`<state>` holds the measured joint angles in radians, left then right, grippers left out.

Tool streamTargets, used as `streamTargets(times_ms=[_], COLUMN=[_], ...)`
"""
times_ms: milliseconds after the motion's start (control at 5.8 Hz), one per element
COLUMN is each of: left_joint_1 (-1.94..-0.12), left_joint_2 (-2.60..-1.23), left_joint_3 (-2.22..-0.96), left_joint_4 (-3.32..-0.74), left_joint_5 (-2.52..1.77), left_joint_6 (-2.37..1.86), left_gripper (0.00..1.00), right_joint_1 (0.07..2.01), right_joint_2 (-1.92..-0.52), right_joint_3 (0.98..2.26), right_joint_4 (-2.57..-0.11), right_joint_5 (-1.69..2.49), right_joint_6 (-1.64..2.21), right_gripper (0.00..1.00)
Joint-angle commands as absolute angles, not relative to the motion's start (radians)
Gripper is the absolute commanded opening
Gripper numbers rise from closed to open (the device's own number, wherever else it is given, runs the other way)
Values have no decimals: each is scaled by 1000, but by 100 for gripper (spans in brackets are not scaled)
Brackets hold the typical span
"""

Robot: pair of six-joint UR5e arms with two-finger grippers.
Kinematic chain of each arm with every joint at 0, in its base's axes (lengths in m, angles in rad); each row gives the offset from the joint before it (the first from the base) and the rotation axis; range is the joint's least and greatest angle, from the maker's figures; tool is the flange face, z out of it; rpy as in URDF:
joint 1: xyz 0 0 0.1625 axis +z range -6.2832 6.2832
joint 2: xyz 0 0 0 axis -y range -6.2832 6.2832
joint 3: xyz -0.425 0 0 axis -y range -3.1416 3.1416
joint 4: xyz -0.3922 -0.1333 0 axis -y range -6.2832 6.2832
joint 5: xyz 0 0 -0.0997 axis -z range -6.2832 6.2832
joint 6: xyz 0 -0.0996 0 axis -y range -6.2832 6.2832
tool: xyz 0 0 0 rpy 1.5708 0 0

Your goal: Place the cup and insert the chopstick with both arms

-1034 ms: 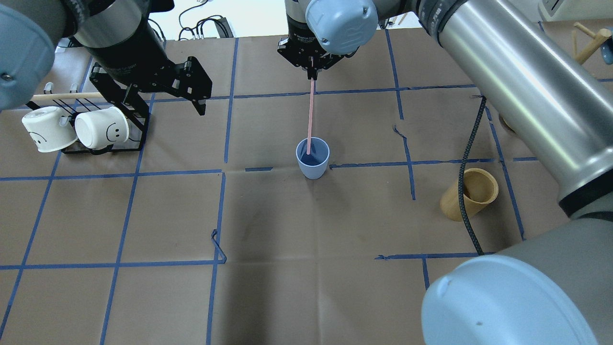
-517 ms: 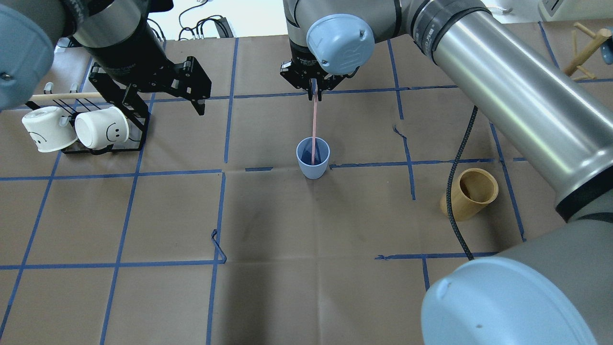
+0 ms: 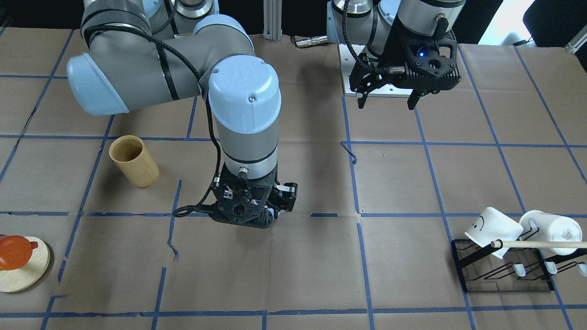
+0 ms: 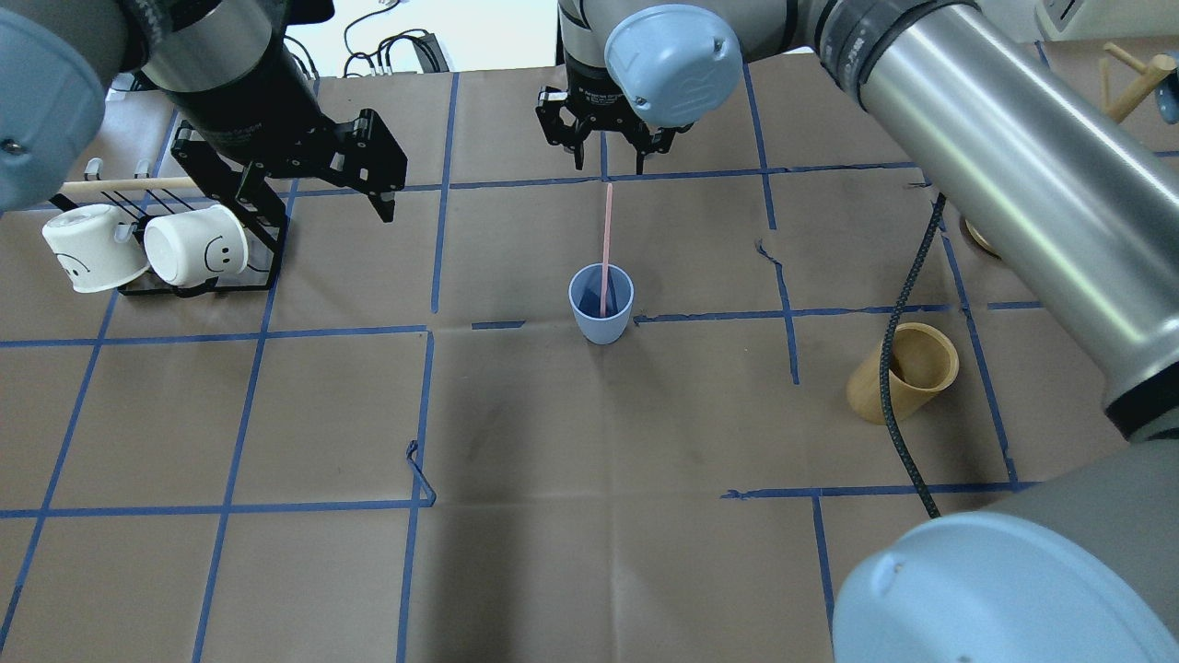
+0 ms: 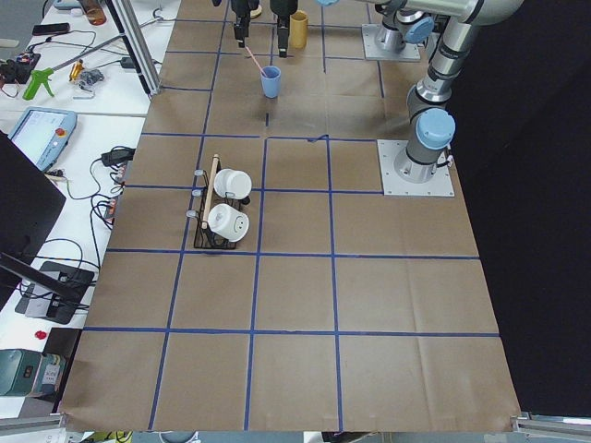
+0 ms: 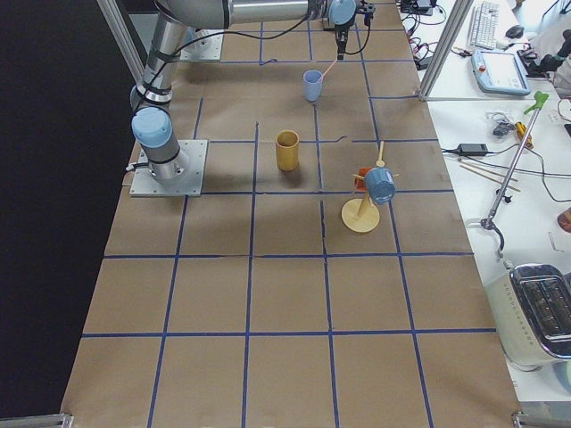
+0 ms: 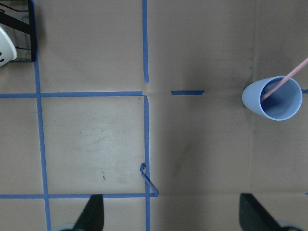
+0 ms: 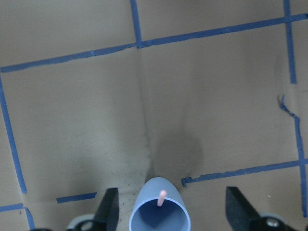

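The light blue cup [image 4: 601,311] stands upright near the table's middle. One pale pink chopstick [image 4: 606,241] stands in it, leaning against the far rim. My right gripper [image 4: 605,152] is open and empty, just above and beyond the chopstick's top end, apart from it. In the right wrist view the cup [image 8: 160,215] and chopstick tip [image 8: 162,195] sit between the spread fingers [image 8: 108,208]. My left gripper [image 4: 322,198] is open and empty, raised at the far left. The left wrist view shows the cup [image 7: 273,98] off to the right. In the front view the right gripper [image 3: 250,211] hides the cup.
A black rack [image 4: 198,281] with two white mugs [image 4: 193,244] and a thick wooden rod [image 4: 129,184] stands at the left. A tan wooden cylinder [image 4: 903,373] stands at the right, crossed by a black cable [image 4: 907,276]. A mug tree [image 6: 366,201] stands beyond it.
My right gripper opened and let go of the chopstick. The chopstick now rests in the cup on its own. The left arm has not moved.
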<state>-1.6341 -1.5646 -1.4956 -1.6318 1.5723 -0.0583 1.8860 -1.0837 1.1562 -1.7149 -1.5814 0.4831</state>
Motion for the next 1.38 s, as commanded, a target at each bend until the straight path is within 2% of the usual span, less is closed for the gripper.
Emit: streamTargets(times_ms=[0, 172, 345, 690, 1207], left_joint_1=[-1634, -1634, -1635, -1632, -1634], left_joint_2=[-1565, -1565, -1563, -1563, -1563], left_joint_3=[-1496, -1496, -1496, -1496, -1496], left_joint_4=[-1632, -1632, -1632, -1632, -1632], left_joint_5=[1572, 1572, 1572, 1572, 1571], left_joint_6=[-58, -58, -58, -58, -58], left_gripper=[99, 99, 99, 99, 99], right_joint_1=[1774, 1682, 1619, 1551, 1565], right_joint_2=[-1205, -1276, -1373, -1497, -1499], right_joint_3=[1158, 1187, 1288, 1480, 1491], right_joint_4=[-1570, -1468, -1448, -1558, -1566], right_joint_5=[-1585, -1585, -1585, -1578, -1578], right_joint_6=[381, 295, 185, 163, 166], right_gripper=[100, 100, 100, 100, 100])
